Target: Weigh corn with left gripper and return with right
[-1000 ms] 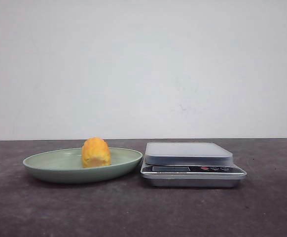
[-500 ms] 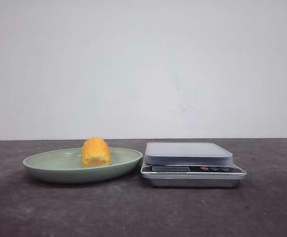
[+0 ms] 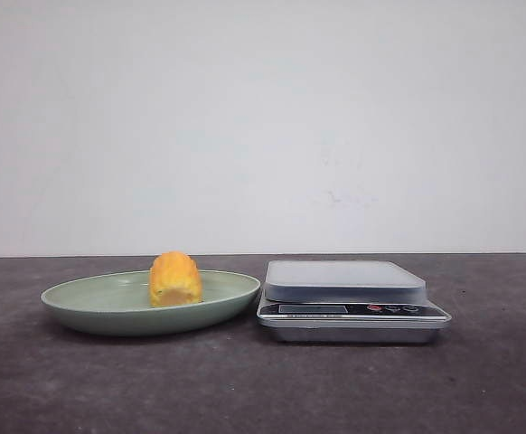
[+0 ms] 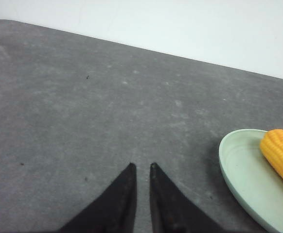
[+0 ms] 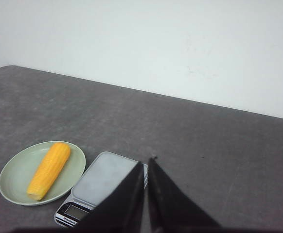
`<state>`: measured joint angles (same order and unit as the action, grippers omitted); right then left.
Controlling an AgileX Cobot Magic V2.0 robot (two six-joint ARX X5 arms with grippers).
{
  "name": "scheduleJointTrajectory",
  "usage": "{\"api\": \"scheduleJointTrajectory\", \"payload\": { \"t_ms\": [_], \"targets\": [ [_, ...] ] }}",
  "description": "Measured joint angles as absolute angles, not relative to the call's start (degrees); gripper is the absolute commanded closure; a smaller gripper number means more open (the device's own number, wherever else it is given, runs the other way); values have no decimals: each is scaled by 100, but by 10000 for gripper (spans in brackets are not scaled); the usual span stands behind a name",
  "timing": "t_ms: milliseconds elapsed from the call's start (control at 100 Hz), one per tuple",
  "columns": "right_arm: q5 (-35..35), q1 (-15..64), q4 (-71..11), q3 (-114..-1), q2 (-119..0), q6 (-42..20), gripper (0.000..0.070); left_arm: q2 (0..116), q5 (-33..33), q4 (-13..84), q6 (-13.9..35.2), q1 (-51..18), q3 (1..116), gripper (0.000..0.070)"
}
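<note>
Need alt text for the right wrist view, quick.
A yellow corn cob lies in a pale green dish beside a silver scale with a bare platform, on a dark grey table. The right gripper, jaws nearly together, hangs above the scale.

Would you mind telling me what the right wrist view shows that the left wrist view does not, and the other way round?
Only the right wrist view shows the scale, the whole green dish and the corn's full length, plus the right gripper. Only the left wrist view shows the left gripper, jaws nearly together, over bare table beside the dish. Both show part of the dish, the corn lying in it and the grey table.
</note>
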<state>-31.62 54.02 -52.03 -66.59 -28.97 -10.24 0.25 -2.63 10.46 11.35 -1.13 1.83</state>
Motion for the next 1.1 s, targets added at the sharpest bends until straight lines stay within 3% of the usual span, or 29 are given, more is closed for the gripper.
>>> {"api": "scheduleJointTrajectory", "payload": {
  "t_ms": [850,1100],
  "targets": [
    [-3162,5402,-5203,-6659,-2897,-998,694,25,-263,1046,1131,-113,183,693],
    [-3151,5218,-5024,-6632,-2895,-698,694,25,-263,1046,1131,-115,183,693]
  ]
}}
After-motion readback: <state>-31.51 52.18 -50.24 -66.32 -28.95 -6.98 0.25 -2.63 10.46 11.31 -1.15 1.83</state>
